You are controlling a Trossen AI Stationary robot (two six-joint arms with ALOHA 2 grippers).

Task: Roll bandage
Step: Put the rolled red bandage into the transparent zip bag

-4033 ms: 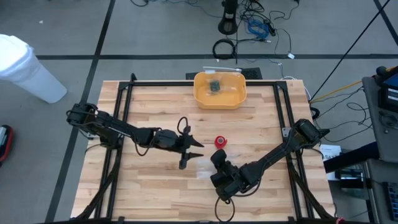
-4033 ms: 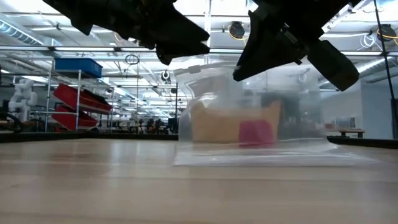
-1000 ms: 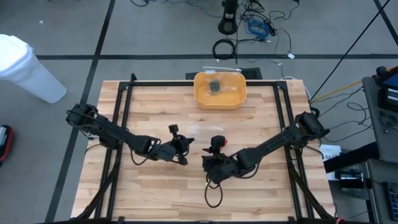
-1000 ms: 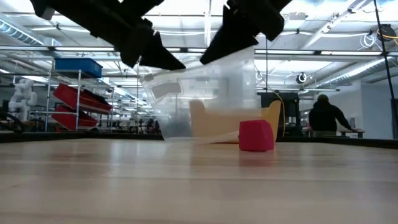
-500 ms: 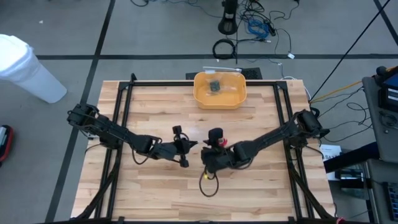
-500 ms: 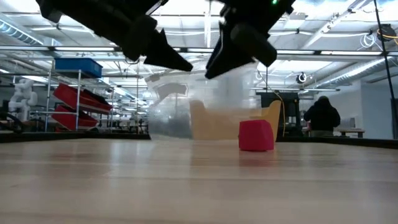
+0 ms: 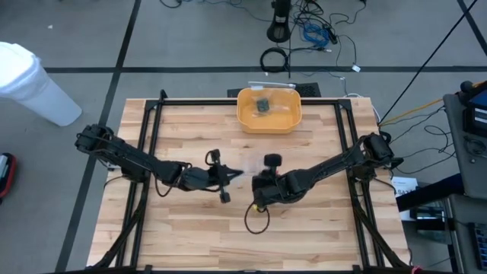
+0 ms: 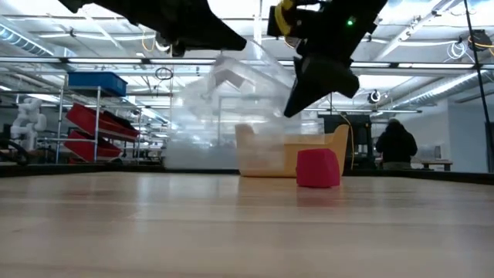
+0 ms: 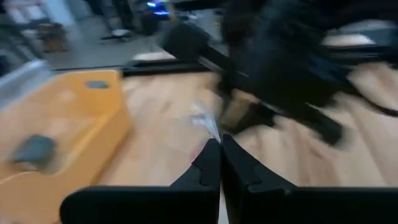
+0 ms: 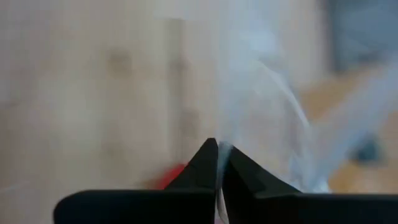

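- In the high view, the small bright red bandage roll cannot be seen; the dark right arm covers that place.
- In the right wrist view, only a blurred edge of the red roll shows, at lower centre.
- The clear crinkled plastic bag is hazy in the low view.
- The small dark object in the yellow plastic bin is too small to tell.

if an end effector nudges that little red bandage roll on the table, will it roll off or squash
The red bandage roll looks blocky and seems to stand on a flat end on the table, so it would probably slide or tip rather than roll. Being soft fabric, it likely squashes under a pinch. It looks small and likely light, so a light push should shift it.
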